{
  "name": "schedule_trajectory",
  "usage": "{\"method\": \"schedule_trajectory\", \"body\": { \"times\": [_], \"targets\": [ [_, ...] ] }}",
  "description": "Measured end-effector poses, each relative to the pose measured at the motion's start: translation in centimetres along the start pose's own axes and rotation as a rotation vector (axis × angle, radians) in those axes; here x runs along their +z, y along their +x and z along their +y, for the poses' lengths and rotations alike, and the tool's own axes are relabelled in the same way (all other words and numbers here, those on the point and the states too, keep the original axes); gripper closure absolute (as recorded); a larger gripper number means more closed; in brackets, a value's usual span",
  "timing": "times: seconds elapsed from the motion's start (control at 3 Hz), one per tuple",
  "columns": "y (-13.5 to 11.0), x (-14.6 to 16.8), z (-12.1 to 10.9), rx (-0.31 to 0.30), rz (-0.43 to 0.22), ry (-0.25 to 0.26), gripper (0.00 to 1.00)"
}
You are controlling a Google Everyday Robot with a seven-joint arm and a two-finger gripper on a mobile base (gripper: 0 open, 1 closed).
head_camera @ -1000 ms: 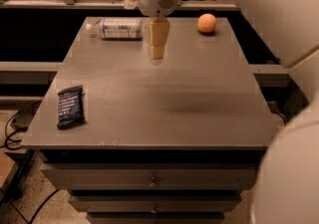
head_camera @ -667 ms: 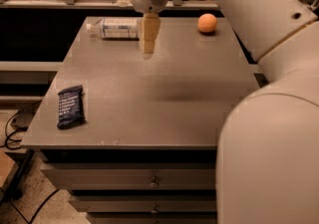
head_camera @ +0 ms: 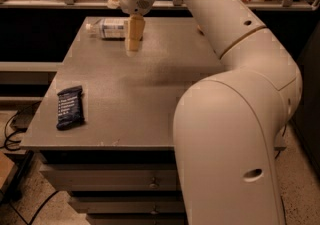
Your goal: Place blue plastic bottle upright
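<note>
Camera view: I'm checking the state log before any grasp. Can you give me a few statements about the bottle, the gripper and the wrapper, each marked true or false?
1. The blue plastic bottle lies on its side at the far end of the table. True.
2. The gripper holds the bottle up off the table. False: the gripper hangs pointing down next to the bottle's base end, and the bottle rests on the table.
3. A dark blue snack wrapper lies flat near the table's front left corner as pictured. True.
4. The bottle's white cap points toward the gripper. False: the cap points away from it, to the picture's left.
</note>
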State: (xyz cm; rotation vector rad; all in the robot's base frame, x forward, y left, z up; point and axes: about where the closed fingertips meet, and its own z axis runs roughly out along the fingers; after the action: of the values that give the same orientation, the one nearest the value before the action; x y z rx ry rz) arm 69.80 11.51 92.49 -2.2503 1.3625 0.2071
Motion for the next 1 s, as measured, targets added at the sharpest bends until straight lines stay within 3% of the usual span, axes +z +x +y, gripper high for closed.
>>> {"method": "schedule_trajectory", "body": {
  "times": [0.67, 1.0],
  "targets": [
    [-0.1, 1.9, -2.0, 0.022, 0.037, 0.034, 0.0],
    [0.6, 2.3, -3.6, 0.049, 0.068, 0.078, 0.0]
  ]
}}
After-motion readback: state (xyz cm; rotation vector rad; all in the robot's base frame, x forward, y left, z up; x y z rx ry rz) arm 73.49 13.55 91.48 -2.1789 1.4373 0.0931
